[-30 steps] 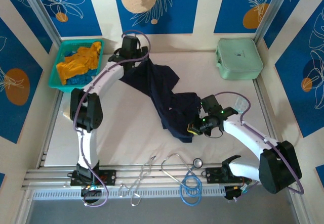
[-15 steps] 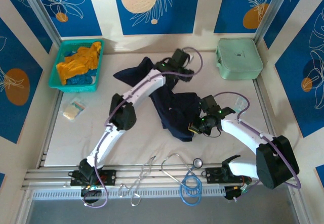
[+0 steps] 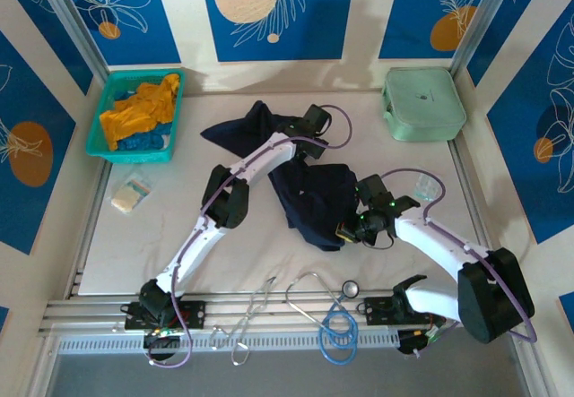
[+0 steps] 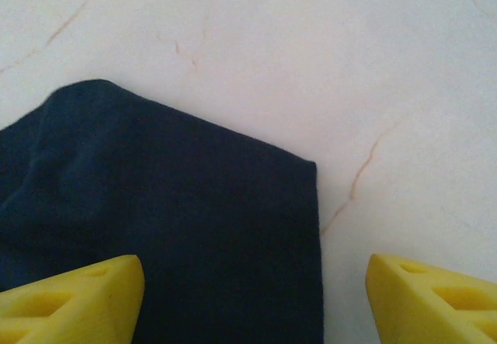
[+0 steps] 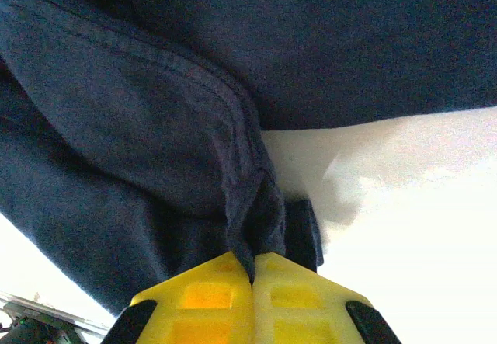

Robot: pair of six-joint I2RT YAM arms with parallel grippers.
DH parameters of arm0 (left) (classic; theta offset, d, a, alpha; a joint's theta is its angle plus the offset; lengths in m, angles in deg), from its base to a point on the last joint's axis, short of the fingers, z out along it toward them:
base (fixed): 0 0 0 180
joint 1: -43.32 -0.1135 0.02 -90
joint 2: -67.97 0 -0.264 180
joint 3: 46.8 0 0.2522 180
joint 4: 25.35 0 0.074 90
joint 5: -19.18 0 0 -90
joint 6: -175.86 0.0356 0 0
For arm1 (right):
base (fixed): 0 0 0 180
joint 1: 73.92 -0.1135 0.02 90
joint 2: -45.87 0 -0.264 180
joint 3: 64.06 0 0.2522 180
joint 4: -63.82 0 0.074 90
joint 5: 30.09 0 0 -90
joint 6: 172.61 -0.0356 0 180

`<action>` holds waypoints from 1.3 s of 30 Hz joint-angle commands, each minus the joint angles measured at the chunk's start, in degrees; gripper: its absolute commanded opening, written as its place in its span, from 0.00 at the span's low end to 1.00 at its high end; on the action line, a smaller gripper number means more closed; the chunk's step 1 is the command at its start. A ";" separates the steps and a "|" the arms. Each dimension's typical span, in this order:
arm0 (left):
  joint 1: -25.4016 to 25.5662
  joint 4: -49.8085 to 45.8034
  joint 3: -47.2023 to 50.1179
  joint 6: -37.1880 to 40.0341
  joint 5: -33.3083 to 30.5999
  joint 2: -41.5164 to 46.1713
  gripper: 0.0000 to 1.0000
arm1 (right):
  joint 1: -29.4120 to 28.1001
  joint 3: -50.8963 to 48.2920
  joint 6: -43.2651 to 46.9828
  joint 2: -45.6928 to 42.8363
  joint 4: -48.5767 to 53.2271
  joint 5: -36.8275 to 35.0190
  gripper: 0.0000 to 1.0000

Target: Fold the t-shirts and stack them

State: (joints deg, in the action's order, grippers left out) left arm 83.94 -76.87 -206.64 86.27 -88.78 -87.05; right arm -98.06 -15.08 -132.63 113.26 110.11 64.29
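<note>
Here's the table (image 3: 117, 245), a pale surface with thin brownish veins running through it. In the middle sprawls the navy t-shirt (image 3: 309, 195), crumpled and twisted, one flat hem lying right on the tabletop. In the far left corner sits the teal basket (image 3: 128, 157); in the far right corner, well apart from it, the mint-green case (image 3: 423, 103). A small pale packet (image 3: 127, 194) lies by itself near the left edge, just this side of the basket. Along the near edge there's a stethoscope (image 3: 351, 288) with its blue tubing coiled, and metal forceps (image 3: 256, 312) to its left.
</note>
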 commanded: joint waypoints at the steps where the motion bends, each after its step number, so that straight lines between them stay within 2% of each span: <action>1: -0.47 1.39 -2.01 1.18 -1.56 -1.71 0.75 | 0.36 -0.86 -0.89 -0.70 1.14 -0.45 0.00; 9: -3.00 -4.33 -2.28 -1.56 7.40 -2.12 0.76 | 0.46 -0.04 -0.31 0.19 0.70 -0.11 0.00; 13: -4.29 -10.82 -2.45 -4.10 11.52 -3.28 0.71 | 0.57 0.04 -0.21 0.58 0.17 0.18 0.00; 19: -5.54 -17.79 -3.77 -6.29 12.91 -5.19 0.63 | 0.59 0.27 -0.16 0.92 -0.62 0.98 0.00; 22: -6.59 -19.04 -3.77 -7.80 14.26 -5.70 0.53 | 0.55 0.05 -0.17 0.21 -0.46 0.98 0.00; 27: -8.37 -19.71 -3.52 -10.67 17.84 -6.65 0.16 | 0.74 -0.64 -0.41 -1.96 0.38 0.30 0.00; 30: -8.29 -17.46 -1.84 -11.10 17.96 -5.03 0.00 | 1.15 -1.03 -0.26 -2.95 0.69 0.19 0.00; 35: -8.19 -11.68 -0.04 -13.16 20.20 3.37 0.00 | 2.79 -1.26 -0.11 -4.20 0.89 -0.33 0.00; 39: -8.29 -7.94 -0.40 -13.83 19.86 13.86 0.00 | 6.65 0.45 1.78 -3.94 0.78 0.22 0.00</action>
State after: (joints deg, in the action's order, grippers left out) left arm 76.31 -86.77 -206.07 73.87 -69.72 -84.25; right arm -93.43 -15.56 -132.13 110.05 109.96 64.40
